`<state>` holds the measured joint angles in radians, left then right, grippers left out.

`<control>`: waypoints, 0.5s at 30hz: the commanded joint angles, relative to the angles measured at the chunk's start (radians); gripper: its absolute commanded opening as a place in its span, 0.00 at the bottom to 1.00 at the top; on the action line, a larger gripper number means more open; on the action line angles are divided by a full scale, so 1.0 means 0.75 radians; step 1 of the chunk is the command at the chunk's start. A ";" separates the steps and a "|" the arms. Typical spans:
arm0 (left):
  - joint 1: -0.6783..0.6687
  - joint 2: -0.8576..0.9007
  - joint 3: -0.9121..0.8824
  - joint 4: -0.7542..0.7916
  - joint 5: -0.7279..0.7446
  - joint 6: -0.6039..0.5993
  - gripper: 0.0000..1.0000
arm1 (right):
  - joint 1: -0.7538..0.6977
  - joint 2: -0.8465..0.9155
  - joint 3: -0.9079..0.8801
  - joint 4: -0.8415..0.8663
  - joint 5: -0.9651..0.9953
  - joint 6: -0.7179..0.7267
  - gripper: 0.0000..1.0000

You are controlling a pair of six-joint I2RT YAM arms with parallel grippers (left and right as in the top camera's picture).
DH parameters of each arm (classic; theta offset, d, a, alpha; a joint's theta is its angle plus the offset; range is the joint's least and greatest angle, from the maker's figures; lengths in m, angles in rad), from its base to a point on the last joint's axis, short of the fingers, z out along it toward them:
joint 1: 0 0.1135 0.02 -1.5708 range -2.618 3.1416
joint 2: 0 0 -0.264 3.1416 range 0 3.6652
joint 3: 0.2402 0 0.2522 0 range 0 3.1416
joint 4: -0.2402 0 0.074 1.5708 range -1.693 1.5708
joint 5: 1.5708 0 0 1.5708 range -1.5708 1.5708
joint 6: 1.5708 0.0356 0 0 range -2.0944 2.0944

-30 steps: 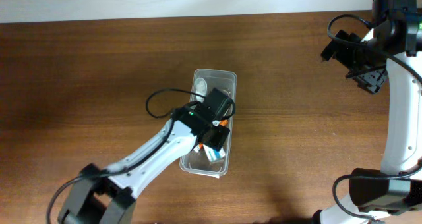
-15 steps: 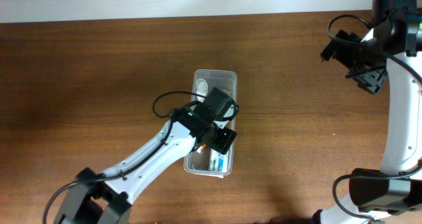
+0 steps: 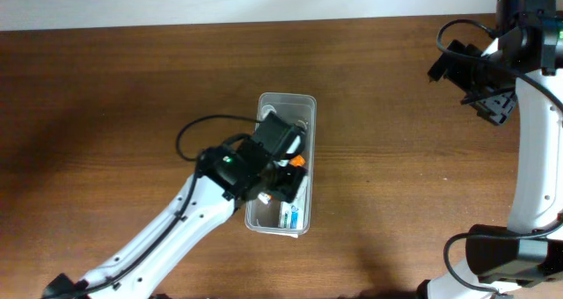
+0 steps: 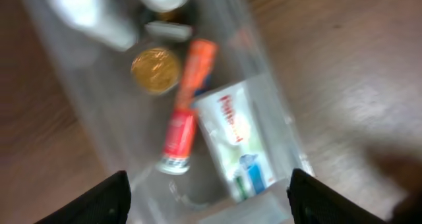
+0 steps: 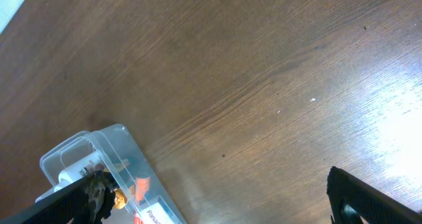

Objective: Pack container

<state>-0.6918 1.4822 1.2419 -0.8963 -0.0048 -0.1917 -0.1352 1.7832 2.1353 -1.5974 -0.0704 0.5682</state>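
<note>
Left pincer [image 4: 208,199] spread, empty, over container [image 3: 286,95]; right pincer [image 5: 217,204] spread, well away from container. Risk: left pincer catches container rim, drags it along bench [image 3: 132,114].

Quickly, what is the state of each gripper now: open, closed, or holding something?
Left gripper: open, holding nothing, above the container.
Right gripper: open, holding nothing, above the table.
</note>
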 commanded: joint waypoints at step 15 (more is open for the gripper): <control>0.536 -0.548 0.433 -0.533 -0.483 -0.118 0.99 | -0.004 -0.036 -0.005 0.000 -0.002 0.003 0.98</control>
<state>-0.3462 1.1019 1.5692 -1.2552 -0.3164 -0.2737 -0.1352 1.7832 2.1353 -1.5974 -0.0704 0.5686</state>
